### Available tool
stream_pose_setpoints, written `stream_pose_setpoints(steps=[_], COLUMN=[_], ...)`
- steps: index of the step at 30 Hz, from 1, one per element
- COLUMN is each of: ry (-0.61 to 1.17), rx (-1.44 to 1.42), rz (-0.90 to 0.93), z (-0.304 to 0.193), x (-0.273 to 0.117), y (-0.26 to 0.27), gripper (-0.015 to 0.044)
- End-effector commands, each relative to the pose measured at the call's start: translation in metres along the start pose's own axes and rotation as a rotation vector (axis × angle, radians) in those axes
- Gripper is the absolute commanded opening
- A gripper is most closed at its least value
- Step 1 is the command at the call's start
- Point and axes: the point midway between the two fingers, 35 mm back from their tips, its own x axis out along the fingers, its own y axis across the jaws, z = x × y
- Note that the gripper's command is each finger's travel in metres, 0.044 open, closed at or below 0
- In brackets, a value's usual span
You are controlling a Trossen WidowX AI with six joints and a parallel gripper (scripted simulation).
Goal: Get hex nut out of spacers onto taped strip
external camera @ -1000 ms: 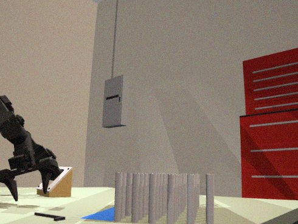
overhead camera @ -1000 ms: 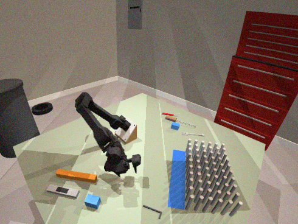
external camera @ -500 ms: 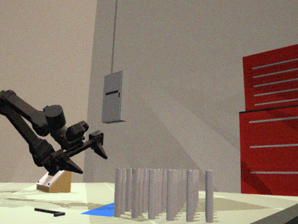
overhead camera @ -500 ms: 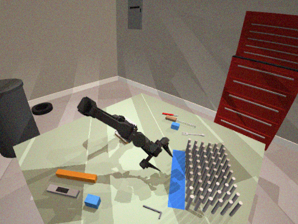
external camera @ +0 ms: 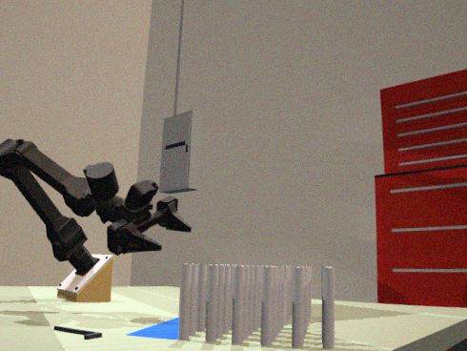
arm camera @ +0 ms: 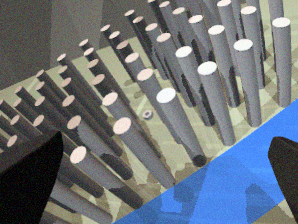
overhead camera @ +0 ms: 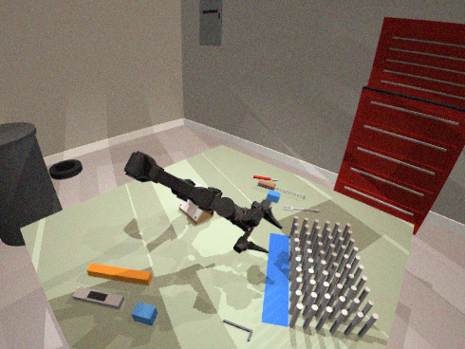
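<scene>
A small hex nut (arm camera: 147, 114) lies on the table deep between the rows of standing metal spacers (overhead camera: 312, 283) (external camera: 328, 305) (arm camera: 282, 65); I cannot make it out in the top and exterior views. The spacers stand upright. The blue taped strip (overhead camera: 275, 303) (external camera: 159, 330) (arm camera: 225, 185) runs along their front. My gripper (overhead camera: 274, 240) (external camera: 175, 239) (arm camera: 170, 144) is open and empty, above the strip at the field's front edge, higher than the spacer tops. A black hex key (overhead camera: 238, 325) (external camera: 76, 330) lies in front of the strip. A wooden-handled tool (overhead camera: 267, 184) with a thin rod lies at the back.
Near the back lie a red-handled tool (overhead camera: 262, 178), a blue block (overhead camera: 273, 195) and a thin silver tool (overhead camera: 301, 209). At the front left are an orange bar (overhead camera: 119, 274), a grey piece with a dark patch (overhead camera: 81, 296) and another blue block (overhead camera: 144, 313).
</scene>
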Motion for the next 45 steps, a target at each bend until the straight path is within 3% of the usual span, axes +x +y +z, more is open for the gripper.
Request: stream_pose_setpoints(steps=[1,25,36,45], ry=[0.001,0.018,0.304,0.611], rx=[-0.006,-0.009,0.01,0.0], rz=[0.005,0.029,0.274,0.306], z=[-0.001,-0.002,-0.029,-0.1], x=[0.0,0.003,0.015,-0.022], y=[0.001,0.013,0.179,0.323], gripper=[0.044,0.044,0.044,0.044])
